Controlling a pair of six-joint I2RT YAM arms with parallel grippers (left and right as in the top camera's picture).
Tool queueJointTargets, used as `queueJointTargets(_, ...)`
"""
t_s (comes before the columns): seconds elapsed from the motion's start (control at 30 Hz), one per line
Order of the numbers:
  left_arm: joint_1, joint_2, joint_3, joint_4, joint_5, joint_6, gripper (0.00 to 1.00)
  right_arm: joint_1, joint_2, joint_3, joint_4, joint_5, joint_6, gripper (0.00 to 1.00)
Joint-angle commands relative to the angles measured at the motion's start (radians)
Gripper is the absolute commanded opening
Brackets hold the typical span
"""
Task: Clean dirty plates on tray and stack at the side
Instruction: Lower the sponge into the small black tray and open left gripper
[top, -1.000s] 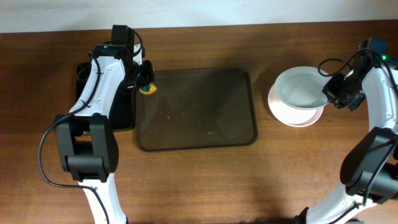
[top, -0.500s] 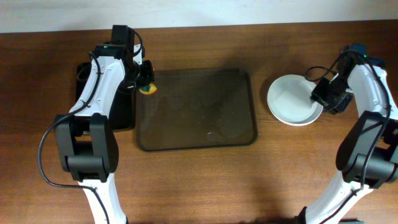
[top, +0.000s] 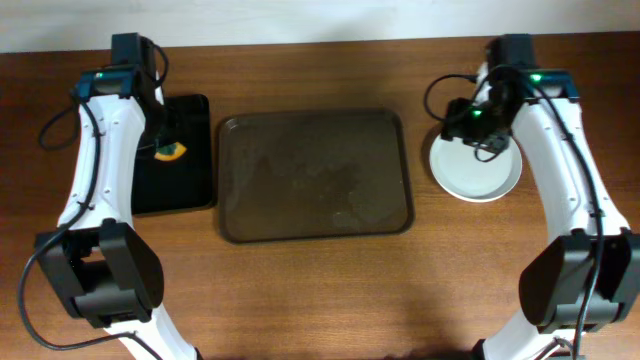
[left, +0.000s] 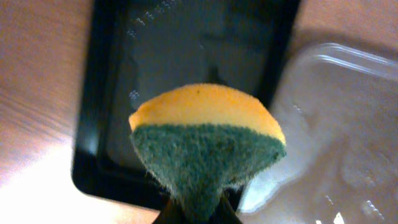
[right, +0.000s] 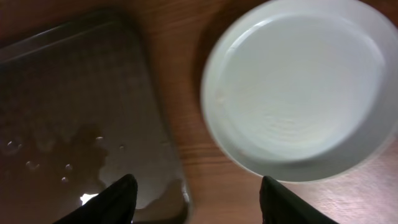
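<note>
The right gripper (right: 200, 202) has let go of the last plate: a second ago it was carrying that plate tilted over the pile, and now its jaws stand spread with nothing between them while the arm has swung left over the pile toward the brown tray. The white plates (top: 478, 172) sit stacked on the wood just to the right of the brown tray (top: 315, 175). From above the pile reads as a single rim, so the count cannot be confirmed. The brown tray holds no plate, only a wet sheen and a few droplets. The left arm has swung off the tray's far left corner and now hangs over the smaller black tray (top: 190, 190) beside it. The left gripper (left: 196, 214) is pinching the yellow-and-green sponge (left: 208, 143), scouring side toward the wrist camera, and the sponge looks lifted clear of the black tray rather than resting in it. With the tray emptied and the pile in place, the task looks essentially finished. What seems left is to set the sponge down and retire both arms.
</note>
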Motion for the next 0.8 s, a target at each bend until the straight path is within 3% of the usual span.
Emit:
queueJointTargets(0.0,0.015,-0.001,-0.099,0.106,-0.067,-0.002,0.08,0.063,0.005,0.005,0.023,-0.002,-0.007,0.68)
queueJointTargets(0.03,0.014,-0.001,-0.142,0.155,-0.062,-0.002,0.17,0.07,0.005,0.005,0.027,-0.002,-0.007,0.68)
queueJointTargets(0.2,0.014,-0.001,-0.278,0.31,0.056,-0.002,0.43,0.074,0.005,0.004,0.025,-0.002,-0.008,0.69)
queueJointTargets(0.3,0.014,-0.001,-0.292,0.323,0.062,-0.002,0.78,0.074,0.005,0.004,0.026,-0.002,-0.008,0.69)
queueJointTargets(0.37,0.014,-0.004,-0.286,0.323,0.063,-0.002,0.95,0.074,0.005,0.005,0.03,-0.002,-0.031,0.68)
queueJointTargets(0.4,0.014,-0.019,-0.265,0.294,0.063,-0.003,0.99,0.074,0.002,0.005,0.028,-0.002,-0.034,0.68)
queueJointTargets(0.57,0.014,-0.203,-0.204,0.213,0.066,-0.003,0.99,0.075,-0.108,0.005,0.022,-0.002,-0.057,0.74)
queueJointTargets(0.77,0.014,-0.337,-0.204,0.177,0.065,-0.003,0.99,0.075,-0.438,0.005,-0.027,0.105,-0.086,0.86)
